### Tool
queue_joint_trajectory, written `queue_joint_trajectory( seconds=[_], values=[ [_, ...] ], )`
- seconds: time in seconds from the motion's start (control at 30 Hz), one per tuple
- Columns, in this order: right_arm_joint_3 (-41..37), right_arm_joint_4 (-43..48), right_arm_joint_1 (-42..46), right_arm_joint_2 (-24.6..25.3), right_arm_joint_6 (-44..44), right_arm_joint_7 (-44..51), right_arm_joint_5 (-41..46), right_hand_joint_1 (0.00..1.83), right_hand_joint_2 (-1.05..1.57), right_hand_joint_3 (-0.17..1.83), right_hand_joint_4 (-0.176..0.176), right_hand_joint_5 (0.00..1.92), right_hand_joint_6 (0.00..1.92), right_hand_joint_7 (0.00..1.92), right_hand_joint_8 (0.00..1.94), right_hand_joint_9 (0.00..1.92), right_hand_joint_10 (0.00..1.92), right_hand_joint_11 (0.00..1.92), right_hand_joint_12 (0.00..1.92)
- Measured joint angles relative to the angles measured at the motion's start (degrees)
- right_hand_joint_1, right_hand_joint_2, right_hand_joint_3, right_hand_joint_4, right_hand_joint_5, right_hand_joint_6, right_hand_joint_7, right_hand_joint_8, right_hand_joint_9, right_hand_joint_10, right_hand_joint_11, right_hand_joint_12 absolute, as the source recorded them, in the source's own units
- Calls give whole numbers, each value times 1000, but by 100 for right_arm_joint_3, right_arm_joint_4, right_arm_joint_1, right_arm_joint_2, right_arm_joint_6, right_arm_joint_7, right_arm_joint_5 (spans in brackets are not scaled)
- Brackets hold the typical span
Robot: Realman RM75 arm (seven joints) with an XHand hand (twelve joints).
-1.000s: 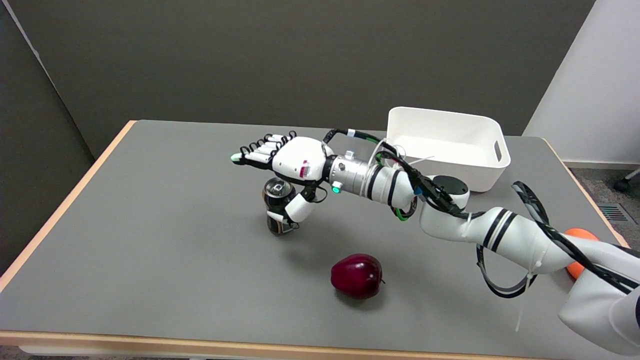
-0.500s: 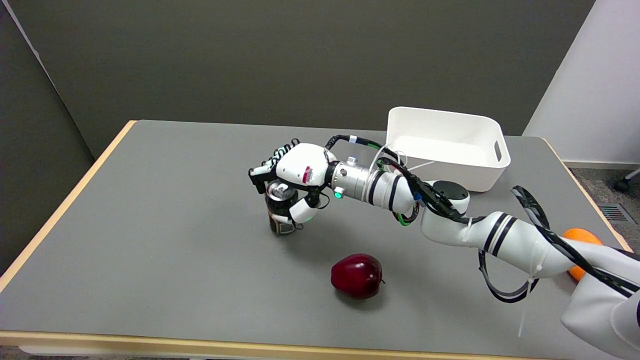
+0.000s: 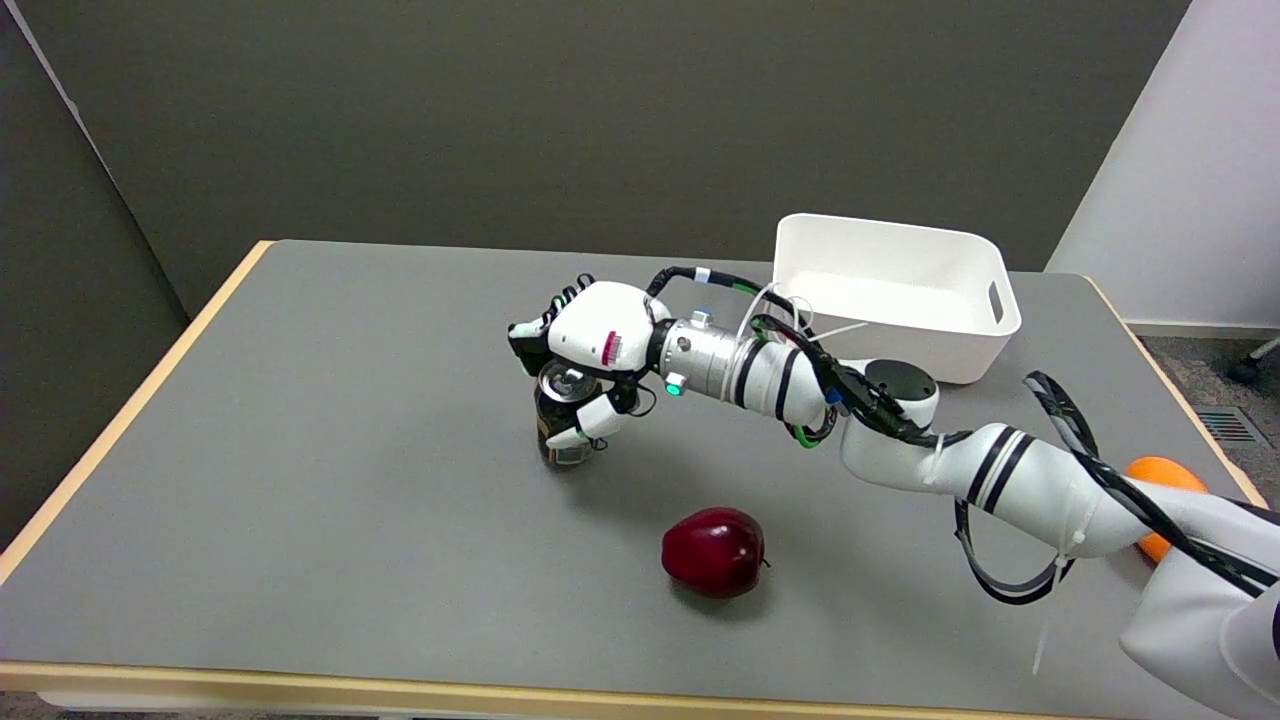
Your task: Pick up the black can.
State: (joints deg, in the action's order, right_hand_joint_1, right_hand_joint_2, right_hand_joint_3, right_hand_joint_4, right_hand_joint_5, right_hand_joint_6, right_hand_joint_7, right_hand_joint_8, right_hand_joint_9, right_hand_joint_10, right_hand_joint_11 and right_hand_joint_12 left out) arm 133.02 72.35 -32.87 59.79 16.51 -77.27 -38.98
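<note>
Robot hand (image 3: pixel 585 345) sits at frame centre, slightly left, palm turned towards the black can (image 3: pixel 562 425), back of the hand facing the camera. Fingers (image 3: pixel 528 340) curl down over the can's far-left side; the thumb (image 3: pixel 590 420) presses the can's near-right side. Hand is clamped on the can, which is gripped from the side, its silver top showing just under the palm. Can stands upright on the grey tabletop (image 3: pixel 330 480); whether its base is in contact with the surface or just lifted cannot be told.

Right arm (image 3: pixel 900 440) enters from the lower right corner and runs up and left across the frame, wrist roughly level, a green light lit on the wrist ring. Black cables loop along the forearm.

Red apple (image 3: pixel 713 551) lies lower centre, near the can but apart from it. White bin (image 3: pixel 890 292) stands upper right, behind the forearm. Orange ball (image 3: pixel 1160 475) at right edge, partly hidden by the arm.
</note>
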Motion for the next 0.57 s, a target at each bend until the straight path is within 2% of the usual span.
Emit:
queue_joint_trajectory(
  seconds=[0.13,0.23,0.3,0.47,0.57],
  values=[
    [-120,86,-1,15,-10,13,-191,1206,1090,327,-174,599,1448,895,1396,766,1299,611,1638],
    [-290,189,-7,28,-37,57,-374,1208,1025,459,-172,605,1470,902,1406,765,1368,617,1672],
    [-441,278,-15,36,-88,123,-510,1209,1078,344,-174,604,1443,900,1389,763,1307,602,1646],
    [-952,495,-79,57,-413,337,-908,1202,1101,314,-171,591,1455,886,1407,762,1308,607,1637],
    [-1268,580,-140,60,-699,442,-1139,1205,1048,422,-174,595,1473,894,1413,772,1369,605,1660]
  ],
)
